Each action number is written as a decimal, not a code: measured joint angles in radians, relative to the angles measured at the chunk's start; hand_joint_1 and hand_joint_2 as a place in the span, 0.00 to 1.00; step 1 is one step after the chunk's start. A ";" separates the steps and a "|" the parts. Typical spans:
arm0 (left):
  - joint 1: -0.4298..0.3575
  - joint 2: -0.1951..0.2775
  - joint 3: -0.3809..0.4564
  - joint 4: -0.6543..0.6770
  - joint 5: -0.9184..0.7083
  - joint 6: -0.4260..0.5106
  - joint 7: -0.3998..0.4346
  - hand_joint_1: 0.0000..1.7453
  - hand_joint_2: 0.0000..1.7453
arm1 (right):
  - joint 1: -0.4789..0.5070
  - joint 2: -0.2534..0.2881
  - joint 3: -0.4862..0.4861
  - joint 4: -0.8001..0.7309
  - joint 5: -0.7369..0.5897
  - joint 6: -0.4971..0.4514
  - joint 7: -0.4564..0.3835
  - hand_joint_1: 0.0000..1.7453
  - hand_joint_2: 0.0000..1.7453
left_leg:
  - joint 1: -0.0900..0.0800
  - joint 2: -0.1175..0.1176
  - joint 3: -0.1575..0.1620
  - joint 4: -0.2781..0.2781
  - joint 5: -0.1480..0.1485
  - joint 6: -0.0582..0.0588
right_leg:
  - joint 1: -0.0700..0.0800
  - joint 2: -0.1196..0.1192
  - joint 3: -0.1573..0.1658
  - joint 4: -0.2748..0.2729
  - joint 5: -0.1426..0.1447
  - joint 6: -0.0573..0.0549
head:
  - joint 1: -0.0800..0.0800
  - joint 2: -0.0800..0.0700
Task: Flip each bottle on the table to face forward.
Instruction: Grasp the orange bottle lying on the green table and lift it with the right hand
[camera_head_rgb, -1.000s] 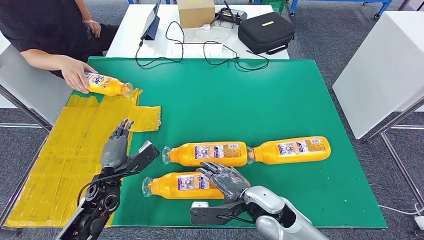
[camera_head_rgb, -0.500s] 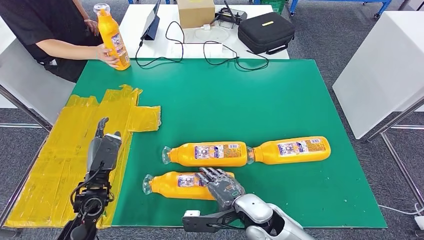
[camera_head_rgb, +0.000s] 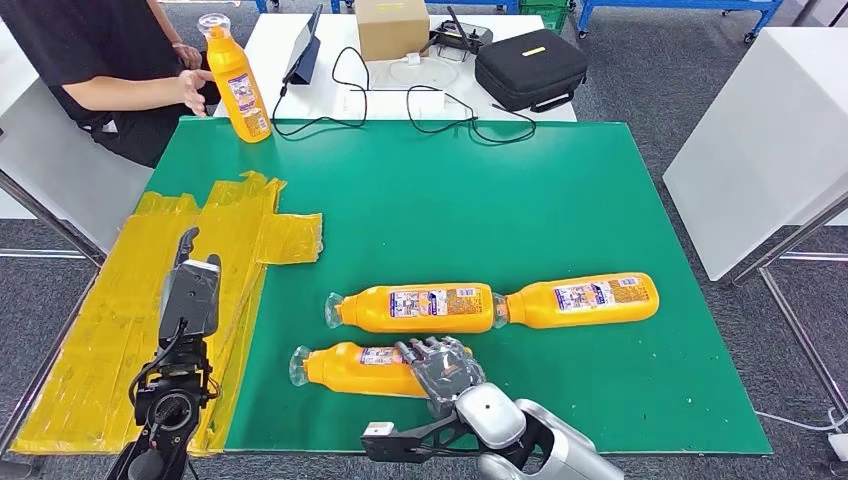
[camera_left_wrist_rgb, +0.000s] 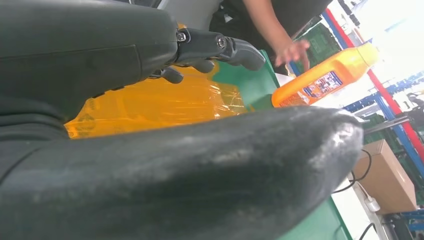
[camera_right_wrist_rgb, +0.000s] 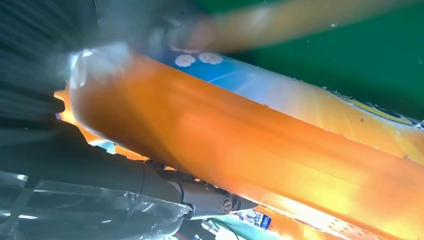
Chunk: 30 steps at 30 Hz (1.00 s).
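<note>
Head view, left to right: a person's hand (camera_head_rgb: 192, 88) is open beside an upright bottle (camera_head_rgb: 235, 82) at the mat's far corner. The left hand (camera_head_rgb: 188, 290) hangs over the yellow sheet (camera_head_rgb: 120, 320), fingers apart, holding nothing. The right hand (camera_head_rgb: 440, 370) closes around the nearest lying bottle (camera_head_rgb: 355, 368) (grip looks partial). Two more bottles (camera_head_rgb: 415, 307) lie beyond. Next, I judge: firm the grasp, then roll it label-forward.

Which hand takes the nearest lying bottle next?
Right. The right hand already lies over the nearest bottle; the left hand is over the yellow sheet, away from any bottle.
</note>
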 joint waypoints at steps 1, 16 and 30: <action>0.000 0.000 0.001 0.000 0.002 0.001 0.000 0.00 0.00 | 0.000 0.000 -0.004 0.000 0.000 0.000 0.000 1.00 1.00 | 0.000 0.000 0.000 0.000 0.000 0.000 | 0.000 0.000 0.000 0.000 0.000 0.000 | 0.000 0.000; -0.005 0.000 0.006 0.005 0.094 0.021 -0.035 0.00 0.00 | 0.046 -0.005 -0.113 -0.010 -0.013 -0.009 -0.005 1.00 1.00 | 0.000 0.000 0.000 0.000 0.000 0.000 | 0.000 0.000 0.000 0.000 0.000 0.000 | 0.000 0.000; 0.070 -0.009 0.061 -0.028 0.921 -0.306 -0.124 0.00 0.75 | 0.152 -0.022 -0.424 -0.137 -0.597 -0.096 -0.230 1.00 1.00 | 0.000 0.000 -0.006 0.000 0.000 0.000 | 0.000 0.000 -0.004 0.000 0.001 0.000 | 0.000 0.000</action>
